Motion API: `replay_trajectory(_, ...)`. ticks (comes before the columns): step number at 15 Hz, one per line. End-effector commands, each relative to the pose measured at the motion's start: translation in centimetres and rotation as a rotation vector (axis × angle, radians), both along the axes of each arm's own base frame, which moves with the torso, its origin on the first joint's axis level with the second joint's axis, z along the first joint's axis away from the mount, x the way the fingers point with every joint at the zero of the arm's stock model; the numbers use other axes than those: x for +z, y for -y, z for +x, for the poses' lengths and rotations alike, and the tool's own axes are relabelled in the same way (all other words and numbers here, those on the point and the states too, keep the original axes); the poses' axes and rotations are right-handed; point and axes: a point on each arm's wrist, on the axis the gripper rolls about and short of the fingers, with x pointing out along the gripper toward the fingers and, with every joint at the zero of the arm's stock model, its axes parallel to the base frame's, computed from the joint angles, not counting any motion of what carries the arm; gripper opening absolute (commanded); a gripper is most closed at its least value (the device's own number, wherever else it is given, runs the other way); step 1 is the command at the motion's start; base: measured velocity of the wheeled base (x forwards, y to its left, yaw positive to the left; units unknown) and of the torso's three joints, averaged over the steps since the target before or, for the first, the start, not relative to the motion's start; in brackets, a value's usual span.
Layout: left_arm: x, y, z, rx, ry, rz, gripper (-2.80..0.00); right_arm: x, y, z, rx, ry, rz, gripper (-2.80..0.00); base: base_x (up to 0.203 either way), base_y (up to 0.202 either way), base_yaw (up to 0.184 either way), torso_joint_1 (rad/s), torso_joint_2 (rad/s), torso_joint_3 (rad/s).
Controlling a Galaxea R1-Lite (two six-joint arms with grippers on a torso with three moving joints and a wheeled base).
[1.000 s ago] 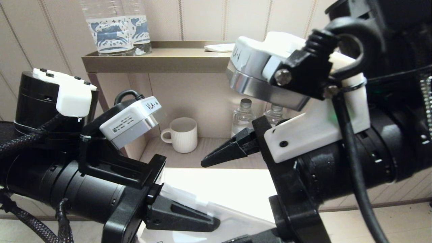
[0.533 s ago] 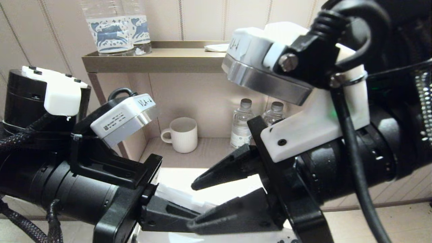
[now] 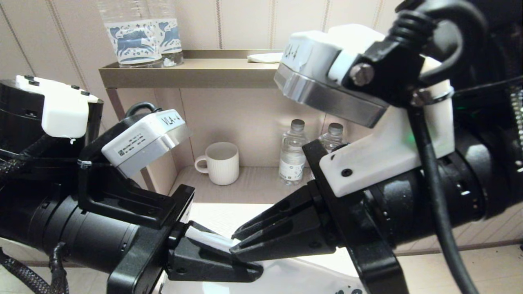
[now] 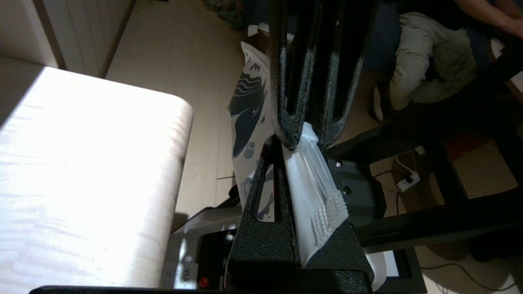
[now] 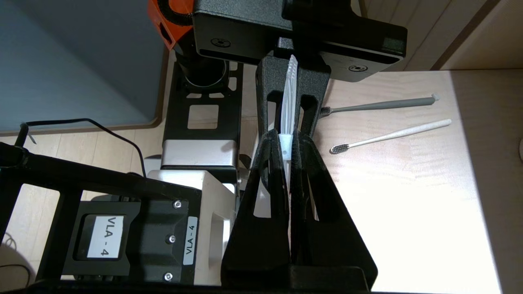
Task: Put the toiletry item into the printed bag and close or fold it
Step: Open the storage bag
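Both pinching the printed bag [image 4: 251,106]: left gripper [image 3: 245,267], right gripper [image 3: 237,241], tip to tip.

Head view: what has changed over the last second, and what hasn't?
The right gripper stayed at about the same height and its jaws, wide open a second ago, closed on the upper edge of the bag. The left gripper kept its grip on the bag, shifting only a little. The mug, bottles and the two toothbrushes on the table stayed put.
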Motion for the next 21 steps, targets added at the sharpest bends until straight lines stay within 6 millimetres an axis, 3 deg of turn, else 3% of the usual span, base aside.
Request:
replay_trajectory(1,0.5,-0.3,-0.3,-0.004,0.015,-0.017,-2.8,-0.1,0.6,-0.4,0.001,0.0,-0.005,-2.8,0.0,0.0,0.0,0.0,0.0,0.0)
replay_trajectory(9,0.6,-0.5,-0.5,0.02,0.016,-0.012,-2.8,-0.6,4.1,-1.5,-0.046,0.0,-0.012,-2.8,0.0,0.0,0.0,0.0,0.0,0.0)
replay_trajectory(16,0.7,-0.8,-0.8,0.021,0.023,-0.017,-2.8,-3.5,9.7,-3.3,-0.164,-0.039,-0.06,-2.8,0.0,0.0,0.0,0.0,0.0,0.0)
replay_trajectory(21,0.6,-0.7,-0.7,0.021,0.022,-0.015,-2.8,-4.5,11.9,-4.4,-0.219,-0.044,-0.062,-2.8,0.0,0.0,0.0,0.0,0.0,0.0)
